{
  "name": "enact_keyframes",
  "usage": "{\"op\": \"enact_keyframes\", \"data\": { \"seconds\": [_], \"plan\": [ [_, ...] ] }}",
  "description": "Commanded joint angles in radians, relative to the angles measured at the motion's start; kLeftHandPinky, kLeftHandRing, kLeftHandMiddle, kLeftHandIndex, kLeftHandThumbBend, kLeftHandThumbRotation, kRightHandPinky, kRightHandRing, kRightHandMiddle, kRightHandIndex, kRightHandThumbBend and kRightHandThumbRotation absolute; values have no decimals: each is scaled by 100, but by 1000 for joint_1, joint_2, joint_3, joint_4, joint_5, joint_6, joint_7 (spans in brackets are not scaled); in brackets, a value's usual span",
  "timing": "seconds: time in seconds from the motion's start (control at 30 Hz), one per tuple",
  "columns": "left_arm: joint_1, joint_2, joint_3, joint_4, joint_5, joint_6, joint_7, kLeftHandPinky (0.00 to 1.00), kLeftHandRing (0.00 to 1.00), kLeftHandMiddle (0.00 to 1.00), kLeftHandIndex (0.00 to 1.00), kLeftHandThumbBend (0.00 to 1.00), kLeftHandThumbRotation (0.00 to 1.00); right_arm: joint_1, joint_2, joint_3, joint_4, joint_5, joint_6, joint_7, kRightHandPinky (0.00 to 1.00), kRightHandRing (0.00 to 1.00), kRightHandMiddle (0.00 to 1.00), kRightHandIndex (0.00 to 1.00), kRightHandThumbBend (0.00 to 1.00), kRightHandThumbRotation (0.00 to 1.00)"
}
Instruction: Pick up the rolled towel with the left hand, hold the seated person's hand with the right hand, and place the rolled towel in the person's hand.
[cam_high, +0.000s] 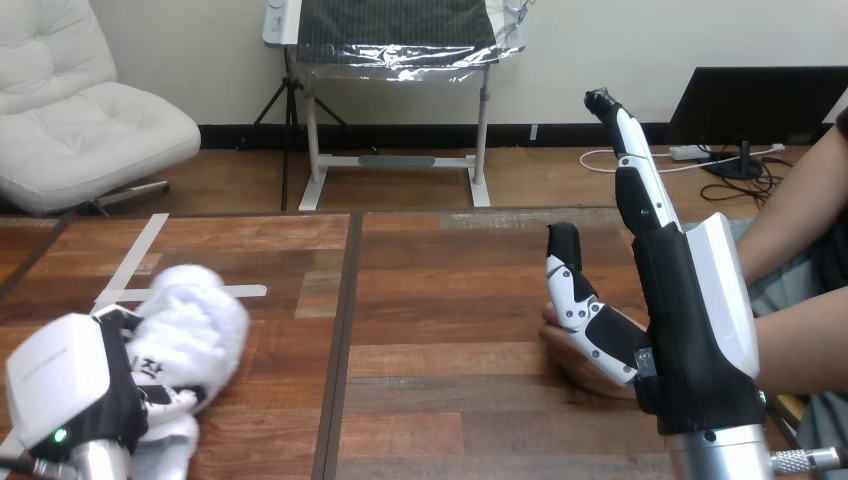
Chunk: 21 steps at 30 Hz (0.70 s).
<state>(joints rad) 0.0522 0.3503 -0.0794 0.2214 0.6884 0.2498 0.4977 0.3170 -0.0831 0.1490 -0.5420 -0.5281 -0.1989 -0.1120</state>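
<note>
Left robot hand (72, 385) clutches fluffy rolled towel (195, 318) | right robot hand (690, 320) straight-fingered

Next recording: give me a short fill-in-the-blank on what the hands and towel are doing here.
The robot's left hand has its fingers ___ round the white rolled towel.
The right hand points its fingers ___.
The person's hand lies behind that hand's ___.
Missing: curled; up; thumb.

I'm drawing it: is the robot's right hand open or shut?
Open: on the right hand, fingers stand straight, beside the person's hand.
</note>
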Motion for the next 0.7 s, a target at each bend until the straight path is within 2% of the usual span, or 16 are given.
{"op": "enact_keyframes", "data": {
  "seconds": [0.0,0.2,0.3,0.43,0.5,0.67],
  "plan": [
    [-19,-36,25,42,-125,-276,80,47,48,52,56,82,0,-50,0,-11,-19,5,-18,-7,100,100,100,98,0,0],
    [-21,-56,37,70,-178,-389,104,45,46,51,55,79,0,-51,-2,-12,-17,2,-16,-6,100,100,100,97,0,0],
    [-20,-67,40,72,-212,-431,96,44,46,51,55,77,0,-52,-2,-12,-15,9,-20,-4,100,100,100,97,0,0],
    [-22,-90,53,91,-290,-542,77,43,45,50,54,74,0,-52,0,-11,-14,8,-17,-6,100,100,100,97,0,0],
    [-24,-94,54,100,-306,-571,72,43,45,50,54,74,0,-53,0,-11,-14,8,-16,-5,100,100,100,97,0,0],
    [-31,-123,64,121,-403,-677,19,42,44,49,53,71,0,-55,0,-11,-12,8,-16,-5,100,100,100,97,0,0]
  ]
}}
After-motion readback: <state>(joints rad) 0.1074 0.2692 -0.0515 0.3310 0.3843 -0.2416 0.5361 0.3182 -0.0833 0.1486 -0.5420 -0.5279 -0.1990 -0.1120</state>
